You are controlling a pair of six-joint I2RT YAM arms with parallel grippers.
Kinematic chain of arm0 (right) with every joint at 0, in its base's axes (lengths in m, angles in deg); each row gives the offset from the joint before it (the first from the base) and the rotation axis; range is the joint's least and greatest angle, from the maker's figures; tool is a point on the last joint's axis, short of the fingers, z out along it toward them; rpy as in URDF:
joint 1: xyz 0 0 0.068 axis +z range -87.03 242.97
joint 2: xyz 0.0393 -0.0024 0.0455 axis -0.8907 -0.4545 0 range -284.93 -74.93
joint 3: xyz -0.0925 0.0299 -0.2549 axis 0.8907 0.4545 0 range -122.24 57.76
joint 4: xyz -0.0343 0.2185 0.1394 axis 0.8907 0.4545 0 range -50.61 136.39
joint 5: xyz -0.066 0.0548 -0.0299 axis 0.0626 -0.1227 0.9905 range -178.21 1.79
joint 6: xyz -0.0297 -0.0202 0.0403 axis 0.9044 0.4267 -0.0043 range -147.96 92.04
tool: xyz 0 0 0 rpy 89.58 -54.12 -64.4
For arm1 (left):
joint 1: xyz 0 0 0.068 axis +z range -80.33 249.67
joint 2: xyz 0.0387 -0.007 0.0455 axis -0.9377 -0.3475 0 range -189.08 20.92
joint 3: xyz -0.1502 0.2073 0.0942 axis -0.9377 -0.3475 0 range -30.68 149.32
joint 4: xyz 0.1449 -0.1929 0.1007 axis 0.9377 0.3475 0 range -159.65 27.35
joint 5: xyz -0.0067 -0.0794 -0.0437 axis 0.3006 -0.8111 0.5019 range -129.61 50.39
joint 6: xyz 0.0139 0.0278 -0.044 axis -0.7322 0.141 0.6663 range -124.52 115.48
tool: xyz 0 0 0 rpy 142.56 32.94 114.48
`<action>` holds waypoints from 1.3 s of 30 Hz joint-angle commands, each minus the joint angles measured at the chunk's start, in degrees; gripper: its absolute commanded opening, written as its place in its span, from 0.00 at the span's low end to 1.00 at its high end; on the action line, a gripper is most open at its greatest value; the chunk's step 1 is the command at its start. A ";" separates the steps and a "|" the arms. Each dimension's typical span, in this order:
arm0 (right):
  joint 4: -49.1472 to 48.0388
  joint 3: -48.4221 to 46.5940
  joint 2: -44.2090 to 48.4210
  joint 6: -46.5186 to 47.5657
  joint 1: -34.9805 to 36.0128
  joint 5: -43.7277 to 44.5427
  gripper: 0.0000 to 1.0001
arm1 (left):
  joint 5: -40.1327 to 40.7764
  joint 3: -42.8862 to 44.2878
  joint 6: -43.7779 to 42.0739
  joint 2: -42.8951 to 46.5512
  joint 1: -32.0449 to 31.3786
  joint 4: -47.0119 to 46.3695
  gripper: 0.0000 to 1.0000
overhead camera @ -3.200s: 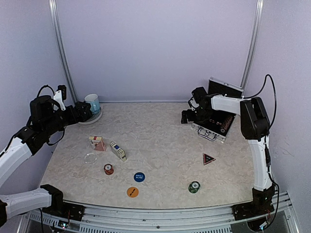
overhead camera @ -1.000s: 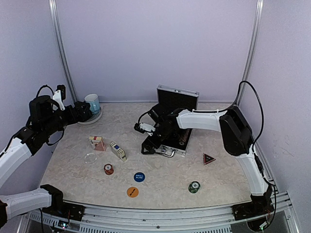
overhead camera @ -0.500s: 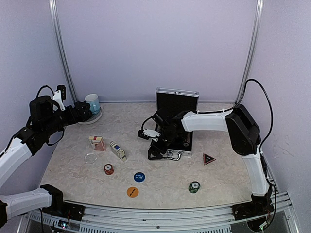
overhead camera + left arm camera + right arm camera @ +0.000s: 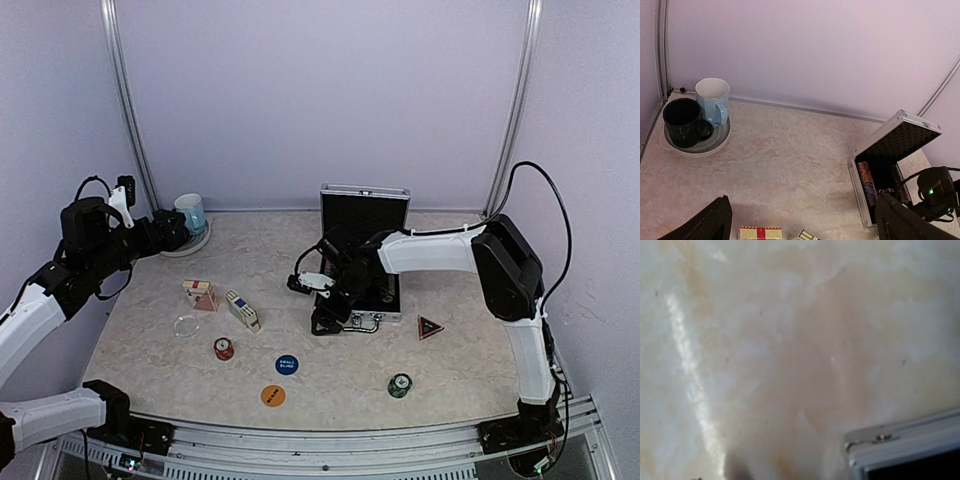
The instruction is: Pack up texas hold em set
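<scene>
Jaws of the left gripper [image 4: 802, 207] gape wide and empty, with two mugs [image 4: 712, 97] ahead to their left. The right gripper [image 4: 323, 318] sits at the front left corner of the one open case [image 4: 365, 212]; whether its jaws grip anything cannot be told. Left of them lie two card decks [image 4: 243, 310], one red chip stack [image 4: 224, 348] and two round buttons [image 4: 287, 365]. To the right are one green chip stack [image 4: 400, 384] and one triangular marker [image 4: 430, 327].

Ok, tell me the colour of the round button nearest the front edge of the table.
The button is orange; the top view shows it best.
</scene>
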State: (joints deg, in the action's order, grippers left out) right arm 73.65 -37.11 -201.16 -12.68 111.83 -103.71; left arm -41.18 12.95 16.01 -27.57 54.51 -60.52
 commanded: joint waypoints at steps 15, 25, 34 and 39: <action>6.47 -1.81 10.91 -6.42 -0.34 10.39 0.99 | -0.41 -0.16 -0.17 0.08 0.36 0.45 0.99; 6.20 6.01 19.94 -14.17 -0.34 17.06 0.99 | -0.17 0.30 0.12 -1.58 1.37 1.59 0.99; 7.07 16.72 29.16 -21.38 -0.35 21.04 0.99 | -0.71 0.39 0.42 -2.54 1.92 1.69 0.99; 7.89 20.54 32.20 -23.69 -0.34 22.49 0.99 | -1.15 0.48 0.48 -3.13 2.32 1.67 0.99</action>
State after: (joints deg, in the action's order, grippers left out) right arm 80.32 -18.75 -171.83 -32.92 111.70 -83.45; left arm -41.35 12.95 16.25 -30.28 56.21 -59.08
